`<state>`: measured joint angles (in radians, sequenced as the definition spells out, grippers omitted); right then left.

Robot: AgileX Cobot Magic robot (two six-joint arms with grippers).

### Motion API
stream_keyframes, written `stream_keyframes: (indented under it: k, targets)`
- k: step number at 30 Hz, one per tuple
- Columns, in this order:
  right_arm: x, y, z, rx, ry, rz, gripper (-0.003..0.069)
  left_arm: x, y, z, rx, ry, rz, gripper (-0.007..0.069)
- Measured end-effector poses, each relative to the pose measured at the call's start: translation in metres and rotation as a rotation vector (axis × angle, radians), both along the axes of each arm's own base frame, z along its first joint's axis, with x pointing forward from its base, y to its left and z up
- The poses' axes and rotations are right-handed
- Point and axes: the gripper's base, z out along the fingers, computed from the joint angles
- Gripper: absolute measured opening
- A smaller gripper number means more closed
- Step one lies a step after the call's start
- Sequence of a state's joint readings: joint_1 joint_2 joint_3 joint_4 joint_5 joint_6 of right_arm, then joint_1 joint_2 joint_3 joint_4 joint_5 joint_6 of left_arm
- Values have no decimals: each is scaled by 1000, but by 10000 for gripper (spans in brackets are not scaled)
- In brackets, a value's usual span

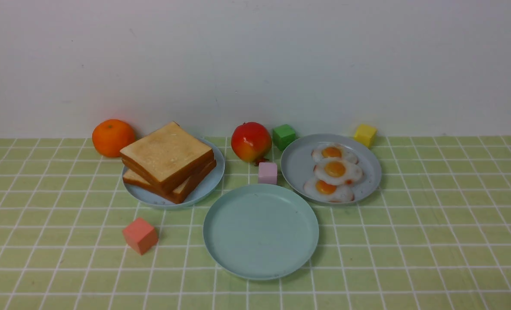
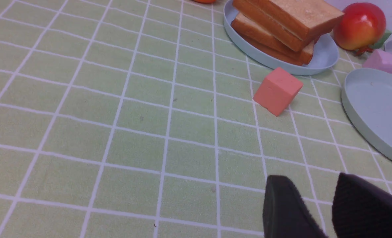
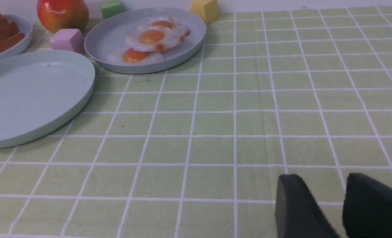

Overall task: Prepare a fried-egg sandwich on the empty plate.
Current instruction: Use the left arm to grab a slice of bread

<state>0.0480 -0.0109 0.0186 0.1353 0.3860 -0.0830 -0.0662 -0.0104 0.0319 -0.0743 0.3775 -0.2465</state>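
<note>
The green checked tablecloth (image 1: 432, 241) covers the whole table. Nearest me at the centre sits the empty plate (image 1: 260, 232), mint-green and bare. Behind it to my left, a light-blue plate (image 1: 214, 176) carries a stack of toast slices (image 1: 167, 157). Behind it to my right, a grey-blue plate (image 1: 296, 165) holds three overlapping fried eggs (image 1: 336, 170) in a row. An orange (image 1: 113, 137) and an apple (image 1: 251, 141) stand along the wall. Four cubes lie around: green (image 1: 284, 136), yellow (image 1: 365, 135), lilac (image 1: 267, 172) between the plates, salmon (image 1: 140, 235) left of the empty plate. My left gripper (image 2: 311, 180) and right gripper (image 3: 321, 180) hover above bare cloth, jaws parted, holding nothing.
</note>
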Motion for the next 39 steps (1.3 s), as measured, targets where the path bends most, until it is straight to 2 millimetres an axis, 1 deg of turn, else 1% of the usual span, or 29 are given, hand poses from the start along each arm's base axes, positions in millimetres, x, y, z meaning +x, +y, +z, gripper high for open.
stream_keyframes:
  k: [14, 17, 20, 21, 22, 25, 28, 32, 34, 37, 39]
  targets:
    - [0, 0, 0, 2, 0, 0, 241, 0, 0, 0, 0, 0, 0, 238]
    - [0, 0, 0, 0, 0, 0, 241, 1, 0, 2, -17, -23, 4, 238]
    - [0, 0, 0, 0, 0, 0, 241, 2, -2, 6, -149, -57, 18, 238]
    - [0, 0, 0, 0, 0, 0, 241, 2, -3, 9, -244, -70, 30, 238]
    - [0, 0, 0, 0, 0, 0, 241, 2, -4, 10, -300, -81, 35, 238]
    - [0, 0, 0, 0, 0, 0, 241, 3, -5, 17, -538, -129, 65, 238]
    - [0, 0, 0, 0, 0, 0, 241, 4, -3, 24, -694, -183, 89, 238]
    - [0, 0, 0, 0, 0, 0, 241, 4, -2, 31, -746, -225, 97, 230]
    - [0, 0, 0, 0, 0, 0, 241, 2, -4, 40, -719, -223, 72, 201]
    - [0, 0, 0, 0, 0, 0, 241, -3, -7, 70, -593, -233, 7, 109]
    - [0, 0, 0, 0, 0, 0, 241, -2, -11, 93, -478, -180, -41, 39]
